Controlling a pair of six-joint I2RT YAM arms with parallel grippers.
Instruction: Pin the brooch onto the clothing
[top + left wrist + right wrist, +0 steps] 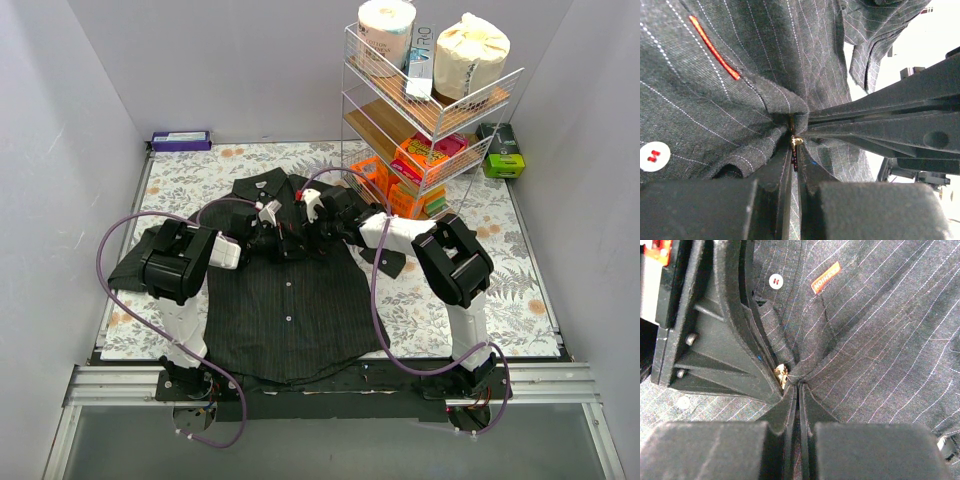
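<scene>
Left gripper (793, 159), jaws clenched on the brooch (796, 142), holds it against a pinched fold of the shirt (715, 120) near the red label (715, 47). Right gripper (799, 390) clamps that fold. Step, as judged: piercing the cloth. Next: drive the pin through while keeping the fold taut.
</scene>
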